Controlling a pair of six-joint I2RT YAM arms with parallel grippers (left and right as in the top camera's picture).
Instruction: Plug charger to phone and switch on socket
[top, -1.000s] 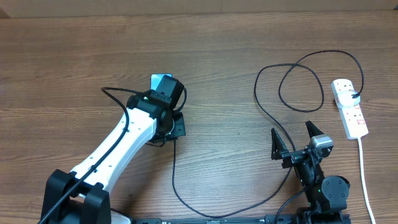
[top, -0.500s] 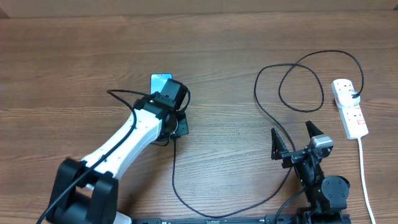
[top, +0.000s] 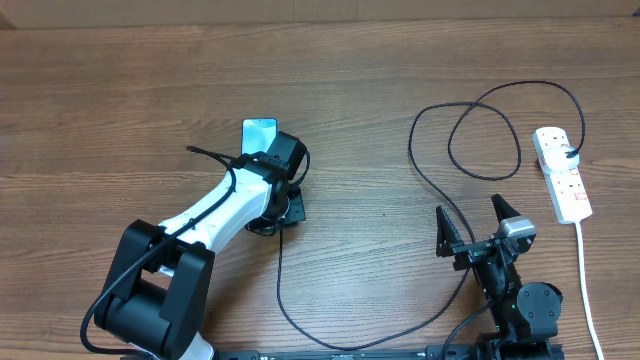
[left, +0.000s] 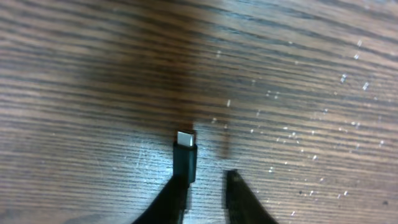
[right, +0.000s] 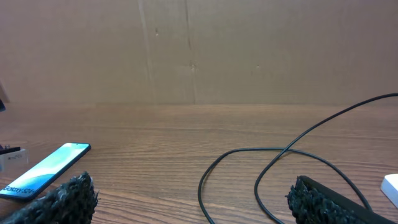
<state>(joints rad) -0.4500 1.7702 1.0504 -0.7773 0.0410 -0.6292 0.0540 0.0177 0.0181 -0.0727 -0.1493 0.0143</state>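
The phone (top: 259, 128) lies screen up at mid-left, its near end hidden under my left wrist; it also shows at the left of the right wrist view (right: 46, 168). My left gripper (top: 286, 207) is just in front of the phone, slightly open at the charger's connector tip (left: 185, 155), whose silver end sticks out past the fingers (left: 205, 180) just above the wood. The black charger cable (top: 410, 148) runs from it in loops across the table to the socket (top: 562, 172) at the right, and shows in the right wrist view (right: 199, 192). My right gripper (top: 468, 208) is open and empty (right: 193, 202).
The socket's white cord (top: 585, 270) runs down the right edge towards the front. A brown cardboard wall (right: 199, 50) stands behind the table. The cable's long loop lies on the wood between the two arms.
My left arm has swung its elbow forward and to the right; the wrist has shifted slightly right and nearer. More of the phone's top shows. The right arm has not moved.
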